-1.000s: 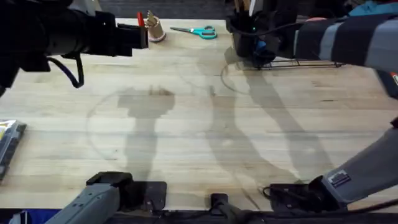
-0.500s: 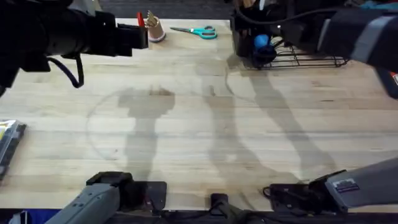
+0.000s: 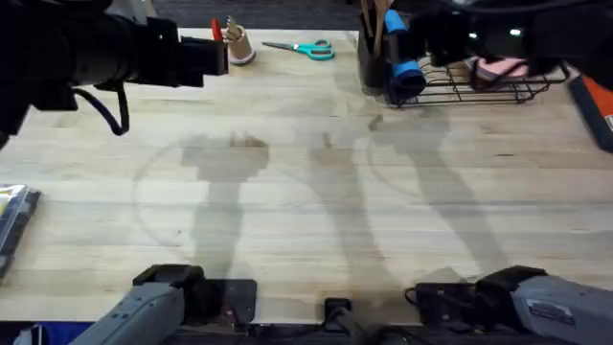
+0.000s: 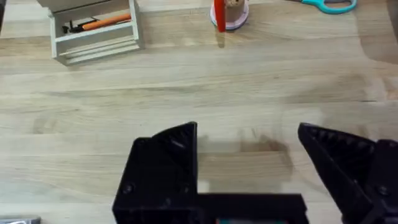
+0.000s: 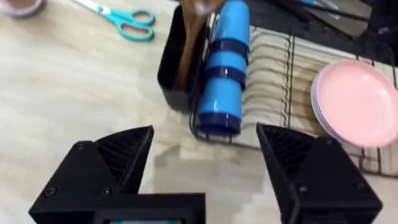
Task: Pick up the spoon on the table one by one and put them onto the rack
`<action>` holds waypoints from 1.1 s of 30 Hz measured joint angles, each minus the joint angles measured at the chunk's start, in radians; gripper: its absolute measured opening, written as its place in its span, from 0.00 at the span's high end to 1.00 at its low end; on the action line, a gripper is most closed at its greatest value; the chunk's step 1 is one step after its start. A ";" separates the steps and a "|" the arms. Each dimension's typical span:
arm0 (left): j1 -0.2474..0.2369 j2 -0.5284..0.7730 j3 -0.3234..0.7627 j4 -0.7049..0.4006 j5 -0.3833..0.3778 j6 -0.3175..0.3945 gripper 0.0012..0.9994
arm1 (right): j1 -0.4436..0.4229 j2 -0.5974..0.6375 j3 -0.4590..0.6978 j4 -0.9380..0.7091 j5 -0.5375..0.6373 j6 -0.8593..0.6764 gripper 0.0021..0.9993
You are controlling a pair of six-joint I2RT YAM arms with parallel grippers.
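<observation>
A brown wooden spoon (image 5: 194, 34) stands upright in the black utensil cup (image 5: 169, 65) at the end of the black wire rack (image 5: 281, 59). In the overhead view the spoon (image 3: 369, 21) pokes out of the cup (image 3: 370, 65) at the back of the table, just right of the middle (image 3: 306, 192). My right gripper (image 5: 205, 163) hovers open a little in front of the cup, with nothing between its fingers. My left gripper (image 4: 249, 158) hangs open over bare table at the far left, its black fingers (image 4: 166, 163) spread wide and empty.
A stack of blue cups (image 5: 224, 68) lies on the rack beside the utensil cup, and pink plates (image 5: 354, 102) rest farther along. Teal-handled scissors (image 3: 305, 47) lie at the back middle. A beige box (image 4: 93, 30) and a small brown and red object (image 4: 227, 12) sit at the back left.
My right arm has pulled back and risen from the utensil cup, uncovering the spoon, the blue cups and the plates. The left arm has stayed where it was.
</observation>
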 joint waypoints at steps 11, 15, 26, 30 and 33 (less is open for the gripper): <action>0.000 0.000 0.000 0.000 0.000 0.000 0.01 | 0.000 -0.205 0.000 -0.266 0.000 0.080 0.01; 0.000 0.000 0.000 0.000 0.000 0.000 0.01 | 0.000 -0.251 0.000 -0.342 0.000 0.099 0.01; 0.000 0.000 0.000 0.000 0.000 0.000 0.01 | 0.000 -0.274 0.000 -0.367 0.000 0.145 0.01; 0.000 0.000 0.000 0.000 0.000 0.000 0.01 | 0.000 -0.274 0.000 -0.367 0.000 0.148 0.01; 0.000 0.000 0.000 0.000 0.000 0.000 0.01 | 0.000 -0.274 0.000 -0.367 -0.001 0.150 0.01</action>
